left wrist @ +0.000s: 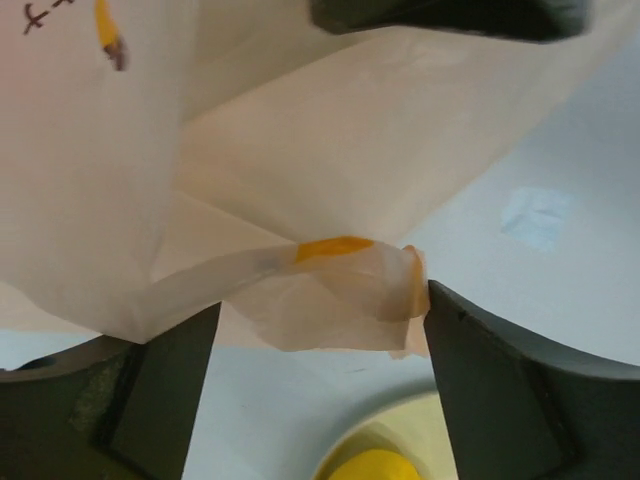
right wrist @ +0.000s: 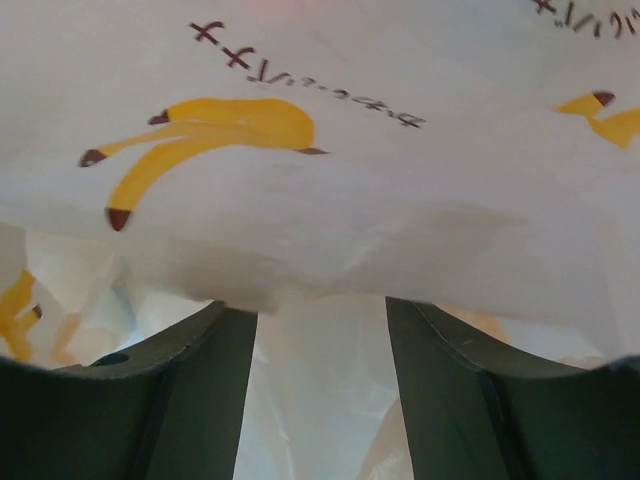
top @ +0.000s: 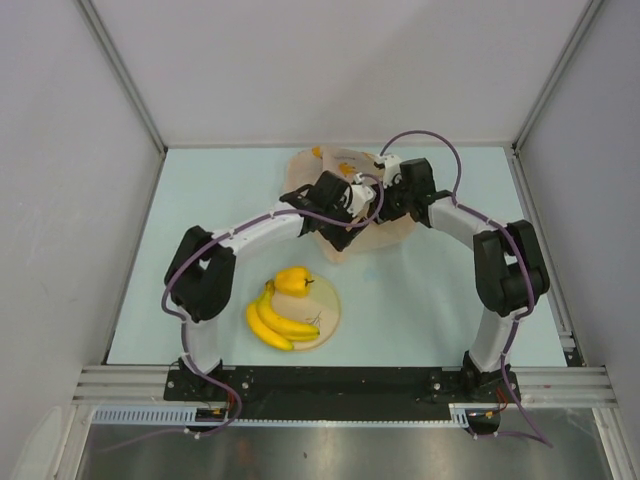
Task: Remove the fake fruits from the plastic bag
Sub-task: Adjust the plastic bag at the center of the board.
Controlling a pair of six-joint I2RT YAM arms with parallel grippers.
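- Two fruits, bananas (top: pixel 280 325) and pepper (top: pixel 294 281), lie nearest, on plate (top: pixel 331 305).
- Left fingers (left wrist: pixel 500 380): wide apart, straddling a twisted bag (left wrist: pixel 340 150) fold, not pinching.
- Right fingers (right wrist: pixel 440 370): apart, film across tips, nothing held.
- Bag, farther on table (top: pixel 430 290): likely light, limp, slippery; pinch a gathered fold.
- Dark print beside banana drawings (right wrist: pixel 200 130): unreadable.

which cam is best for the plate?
Top external: the whole plate shows, with bananas and a yellow pepper on it. Left wrist catches only a sliver of rim at its bottom edge; right wrist shows none of it.
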